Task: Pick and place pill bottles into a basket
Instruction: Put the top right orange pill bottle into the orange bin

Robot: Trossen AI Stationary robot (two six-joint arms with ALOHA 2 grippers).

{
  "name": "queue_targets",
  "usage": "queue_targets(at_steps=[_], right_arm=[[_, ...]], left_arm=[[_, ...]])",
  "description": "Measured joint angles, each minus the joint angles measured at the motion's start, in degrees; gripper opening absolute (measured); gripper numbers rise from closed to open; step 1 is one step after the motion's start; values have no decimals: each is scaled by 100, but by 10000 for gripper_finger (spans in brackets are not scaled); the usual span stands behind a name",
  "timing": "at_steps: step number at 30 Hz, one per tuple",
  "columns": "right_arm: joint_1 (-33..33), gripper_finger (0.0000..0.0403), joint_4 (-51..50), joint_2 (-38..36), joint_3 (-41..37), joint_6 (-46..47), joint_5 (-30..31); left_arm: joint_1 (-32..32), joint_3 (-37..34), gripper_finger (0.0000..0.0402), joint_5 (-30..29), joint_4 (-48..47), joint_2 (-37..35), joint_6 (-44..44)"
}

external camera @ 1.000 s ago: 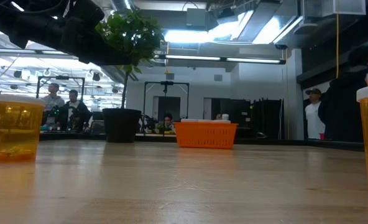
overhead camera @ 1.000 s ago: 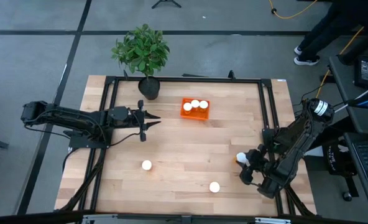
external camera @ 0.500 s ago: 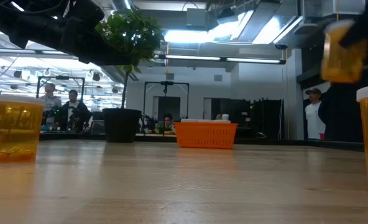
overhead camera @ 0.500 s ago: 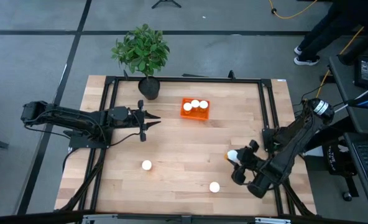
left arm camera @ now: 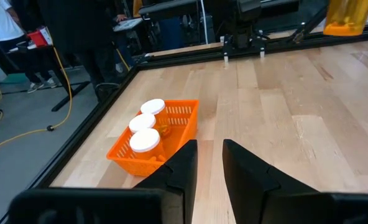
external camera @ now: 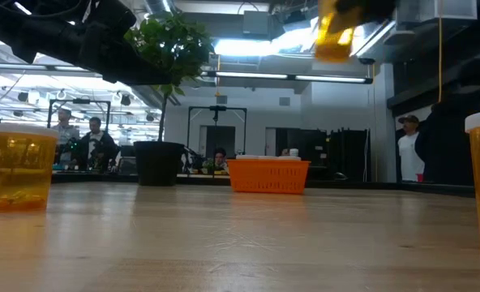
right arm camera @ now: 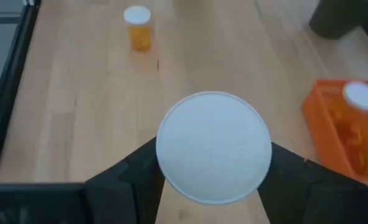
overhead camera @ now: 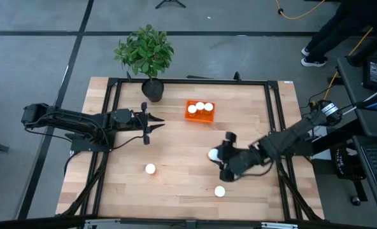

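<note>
From above, the right gripper (overhead camera: 216,159) had swung from the table's right edge toward the middle, its fingers clamped on a pill bottle (overhead camera: 213,154) that now hung well short of the basket (overhead camera: 200,113). Three white-capped bottles (overhead camera: 200,107) already sat in the basket, and two more stood on the wood: one (overhead camera: 150,168) at front left, one (overhead camera: 220,191) just in front of the carried bottle. The left gripper (overhead camera: 151,122) had not moved, parked left of the basket, fingers nearly together and empty. A potted plant (overhead camera: 145,54) stood at the back corner of the wooden table (overhead camera: 176,143).

At table height, the carried bottle (external camera: 335,34), lower at the right edge half a second before, had risen to the top of the picture. The basket (external camera: 268,175) stood in the distance beside the plant pot (external camera: 158,163); people (external camera: 82,134) sat in the room behind.

The left wrist camera showed the basket (left arm camera: 178,127) with three capped bottles (left arm camera: 146,140), and the left arm's fingers (left arm camera: 183,168) slightly apart.

The right wrist camera showed the held bottle's white cap (right arm camera: 213,147) between the fingers, the basket (right arm camera: 324,134) off to one side.
</note>
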Motion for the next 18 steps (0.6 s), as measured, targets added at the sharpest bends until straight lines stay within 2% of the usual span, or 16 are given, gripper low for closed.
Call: queue_targets(at_steps=[8,18], right_arm=[[-1255,214,1462,-2,-508,-1719,-1327],[-2695,214,2601,-2,-1272,-2547,-1598]], left_arm=[[-2,0,69,0,0,0,0],[9,0,69,-5,0,0,2]])
